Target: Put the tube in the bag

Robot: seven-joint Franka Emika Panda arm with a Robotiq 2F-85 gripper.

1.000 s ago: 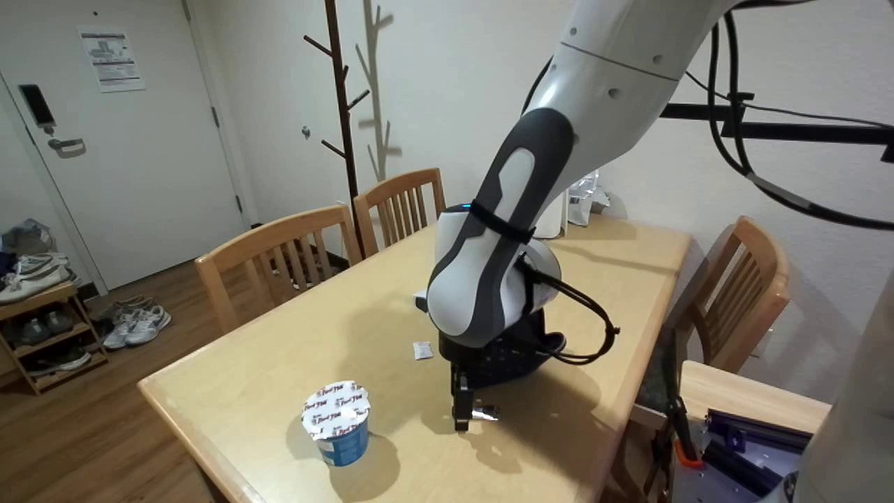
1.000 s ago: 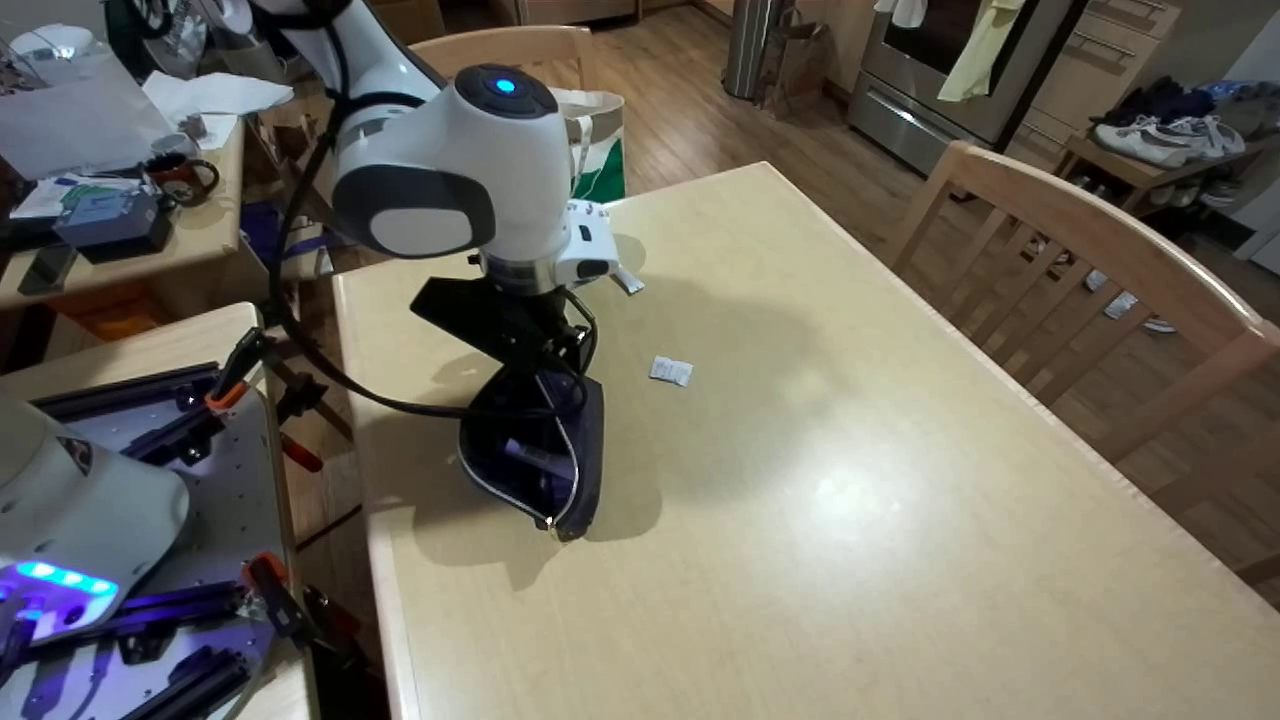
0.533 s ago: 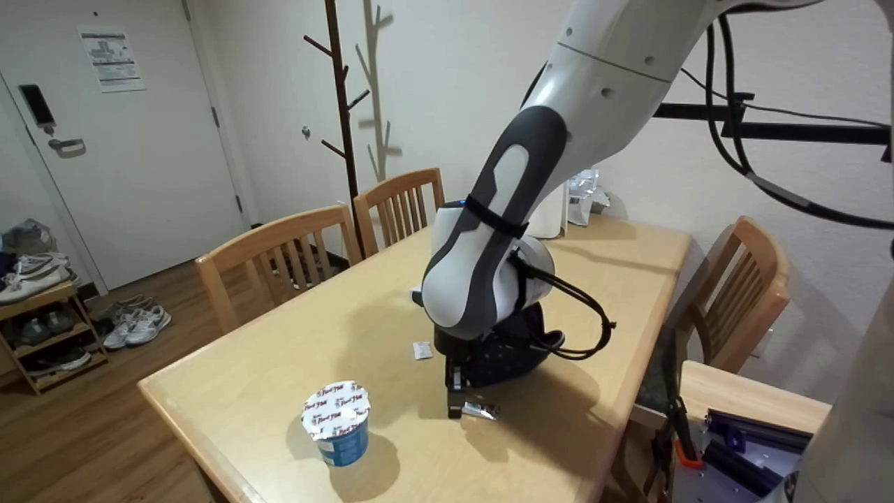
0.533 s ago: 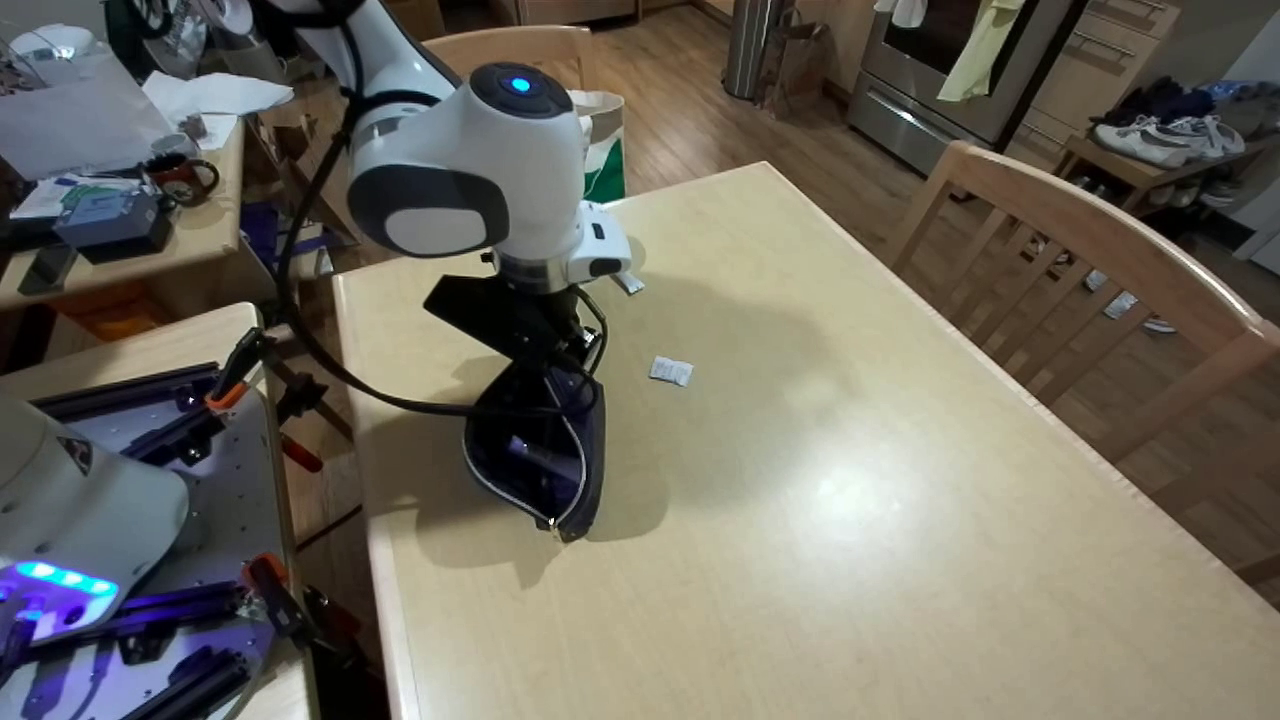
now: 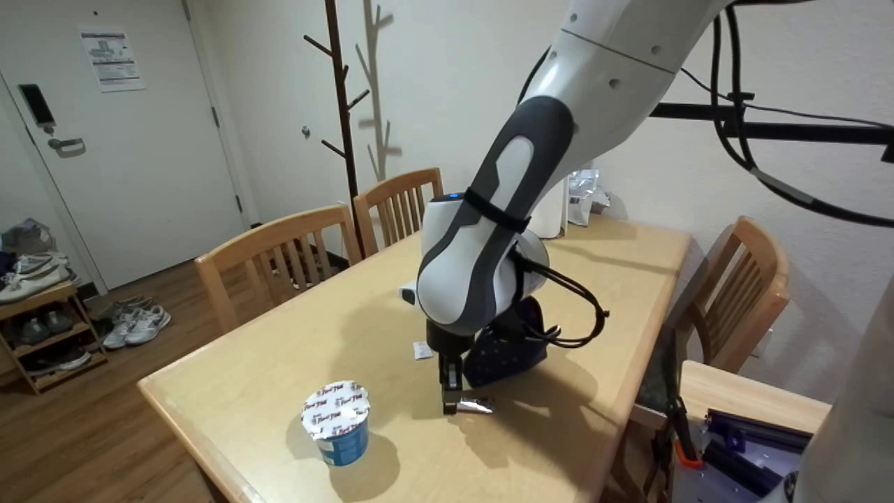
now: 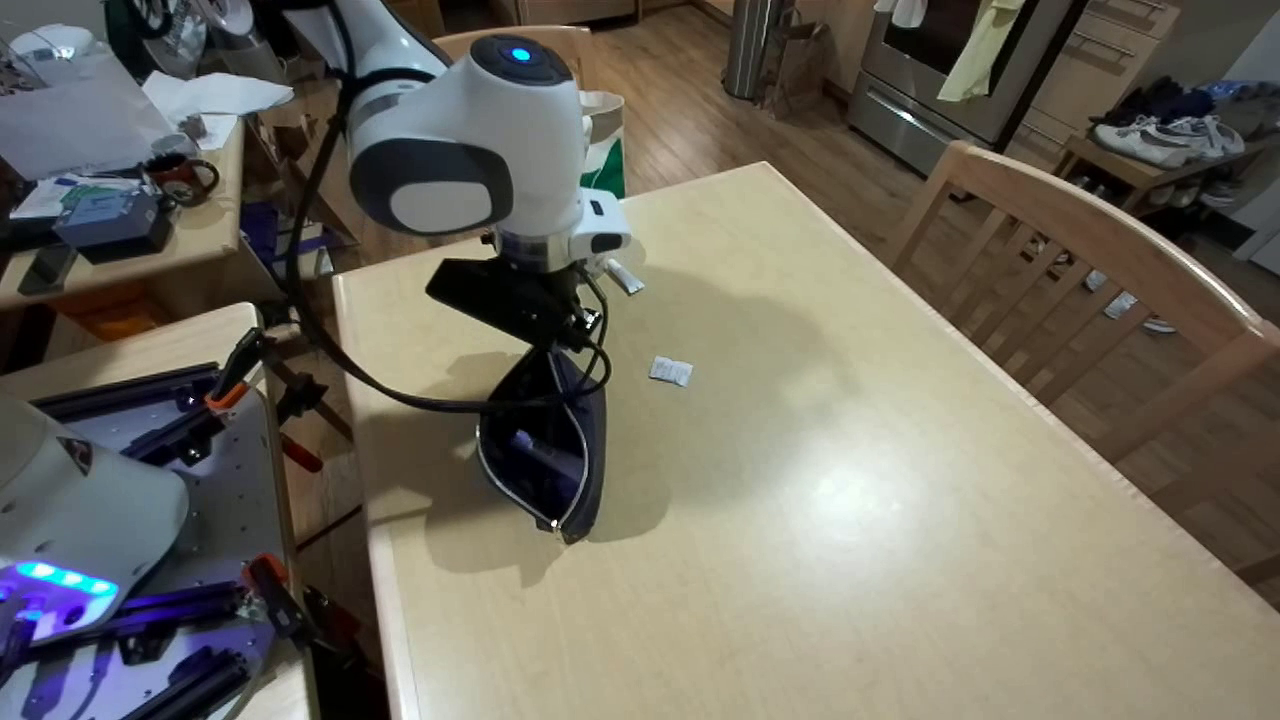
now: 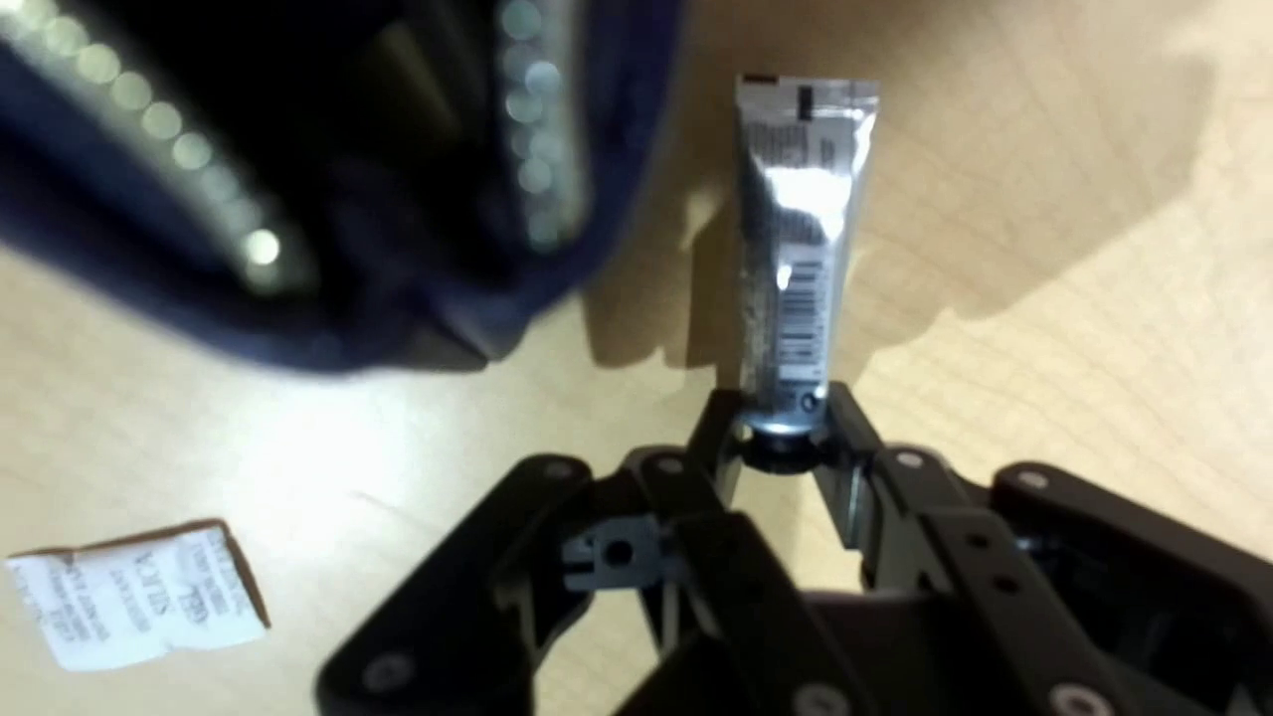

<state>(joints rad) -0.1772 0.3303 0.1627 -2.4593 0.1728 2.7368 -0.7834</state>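
Tube [image 7: 799, 239], silvery, is pinched at its capped end by the claw [image 7: 784, 433], just beside the unzipped bag [image 5: 504, 362].

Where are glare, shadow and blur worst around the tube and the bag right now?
Wrist view: a white glare patch washes out some print on the tube; the bag is out of focus and its inside mostly black. In an exterior view, a bright reflection spots the table to the bag's right in the picture. In both exterior views, soft shadows lie around the bag.
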